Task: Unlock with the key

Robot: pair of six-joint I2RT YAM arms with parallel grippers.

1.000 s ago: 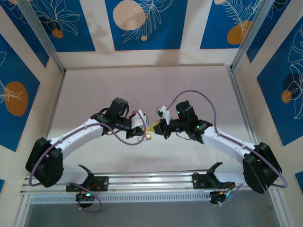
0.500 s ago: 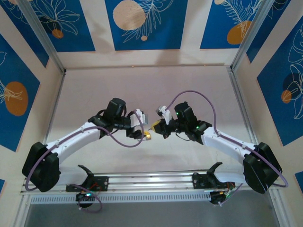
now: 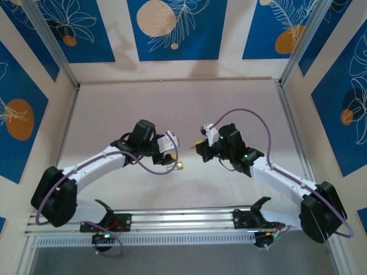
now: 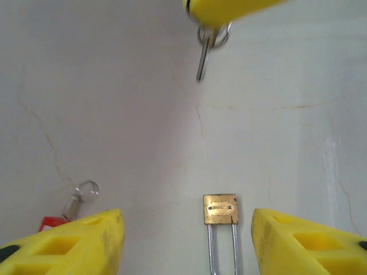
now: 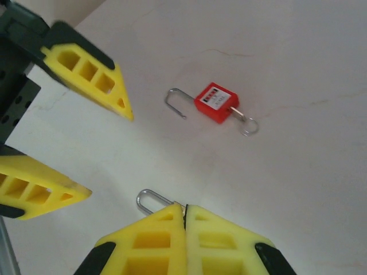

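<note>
Left gripper (image 4: 186,223): open; left wrist view shows brass padlock (image 4: 221,209).
Right gripper (image 5: 184,209): clamped on key (image 4: 202,60).
Red padlock (image 5: 216,103): right wrist view.

red padlock (image 5: 216,103), end effector (image 5: 184,213) pinching key ring (image 5: 148,199)

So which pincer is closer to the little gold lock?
Left. The gold lock lies on the table, framed by the open left pincer; the right pincer hangs beyond it, shut on the key ring.
</note>
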